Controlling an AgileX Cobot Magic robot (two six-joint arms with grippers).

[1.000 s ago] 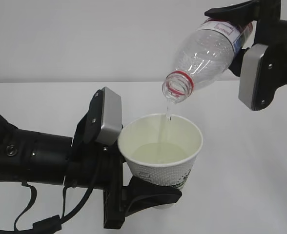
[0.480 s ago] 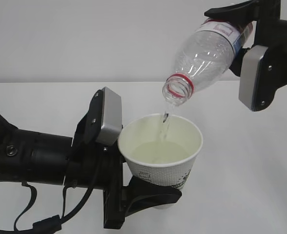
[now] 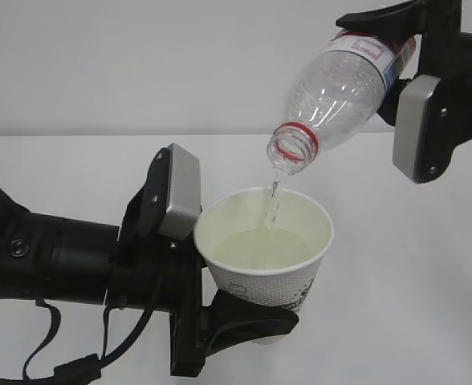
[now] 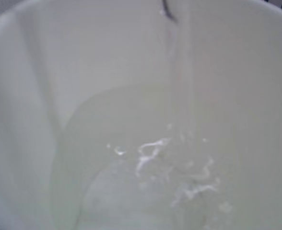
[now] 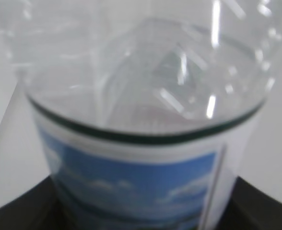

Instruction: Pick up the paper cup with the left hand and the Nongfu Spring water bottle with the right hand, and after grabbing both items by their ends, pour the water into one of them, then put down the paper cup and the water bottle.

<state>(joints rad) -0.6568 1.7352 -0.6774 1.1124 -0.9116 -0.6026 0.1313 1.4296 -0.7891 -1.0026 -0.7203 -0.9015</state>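
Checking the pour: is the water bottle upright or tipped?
Tipped: the water bottle slants mouth-down, water streaming into the paper cup.

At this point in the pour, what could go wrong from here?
1. The water falls as a thin stream near the far rim of the paper cup; a small drift of the Nongfu Spring water bottle could send it outside.
2. The left hand grips the cup low down, so squeezing may deform it as it fills.
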